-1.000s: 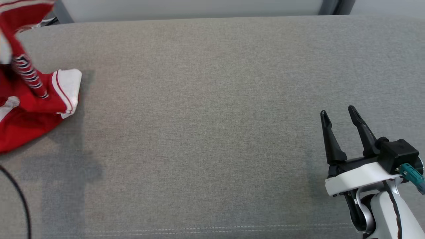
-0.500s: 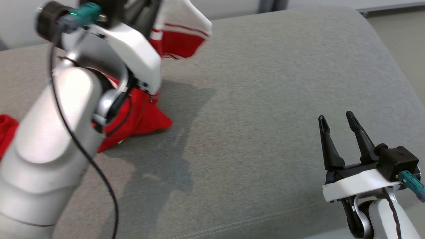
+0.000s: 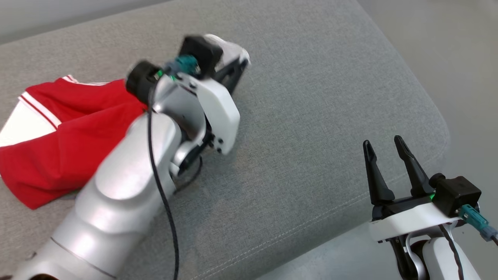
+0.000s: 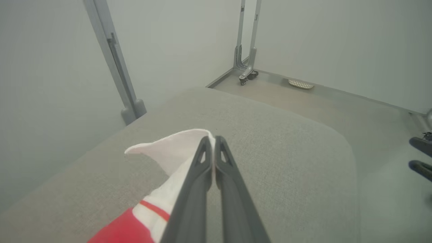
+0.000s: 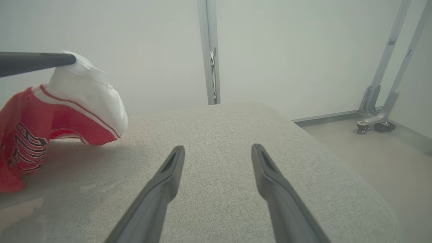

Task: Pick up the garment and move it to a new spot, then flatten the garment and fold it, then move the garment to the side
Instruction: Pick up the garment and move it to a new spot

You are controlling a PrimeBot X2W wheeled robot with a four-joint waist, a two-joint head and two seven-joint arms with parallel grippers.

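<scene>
Looking down from the head, I am seeing a grey fabric cushion (image 3: 311,97) with a rounded corner, floor (image 3: 447,46) beyond. The left gripper (image 3: 242,62) is pinching the white edge of the red garment (image 3: 66,147), which is trailing over the cushion's left side; the right gripper (image 3: 382,140) is hanging wide open and empty near the corner. Along the left wrist, shut jaws are clamping white cloth before plain walls (image 4: 320,40) and a grey metal post (image 4: 116,64). From the right wrist, dark striped lettering (image 5: 28,148) is showing on the red cloth, unreadable.

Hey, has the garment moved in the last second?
Yes: the left gripper has drawn the garment rightward along the cushion, nearer its right end.
</scene>
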